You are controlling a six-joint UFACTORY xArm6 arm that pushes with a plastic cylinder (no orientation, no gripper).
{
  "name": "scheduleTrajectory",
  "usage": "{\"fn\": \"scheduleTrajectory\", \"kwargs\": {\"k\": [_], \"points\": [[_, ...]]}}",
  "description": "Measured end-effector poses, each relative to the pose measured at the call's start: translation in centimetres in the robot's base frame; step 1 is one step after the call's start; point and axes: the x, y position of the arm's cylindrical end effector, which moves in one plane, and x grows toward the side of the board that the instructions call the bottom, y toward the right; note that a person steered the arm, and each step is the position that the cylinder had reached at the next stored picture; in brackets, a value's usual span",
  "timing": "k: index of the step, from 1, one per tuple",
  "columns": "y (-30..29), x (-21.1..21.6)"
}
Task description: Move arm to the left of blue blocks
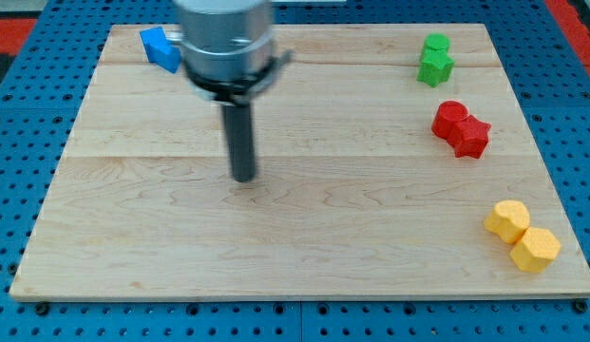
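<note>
Nearest, at the view's bottom right, two yellow blocks (522,237) touch, a pair parked out of the way; above them two red blocks (460,127) touch, then two green blocks (434,59); my tip (243,177) moves over mid-board, touching nothing; there is no claw, just a bare rod, holding nothing; the blue blocks (161,47) sit at the view's top left on the wooden board (304,256), partly hidden by the arm; my tip lies below and right of them, so judged still on the wrong side.

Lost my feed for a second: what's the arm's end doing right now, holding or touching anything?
My tip: a bare rod, holding nothing, touching no block; the blue blocks lie toward the view's upper left.
</note>
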Motion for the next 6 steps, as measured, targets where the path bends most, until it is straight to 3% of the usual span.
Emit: {"fn": "scheduleTrajectory", "kwargs": {"k": [2, 3, 4, 5, 6], "points": [[-12.3, -6.6], [-14.2, -9.6], [-14.5, -16.2], [-14.5, -16.6], [-14.7, -21.1]]}}
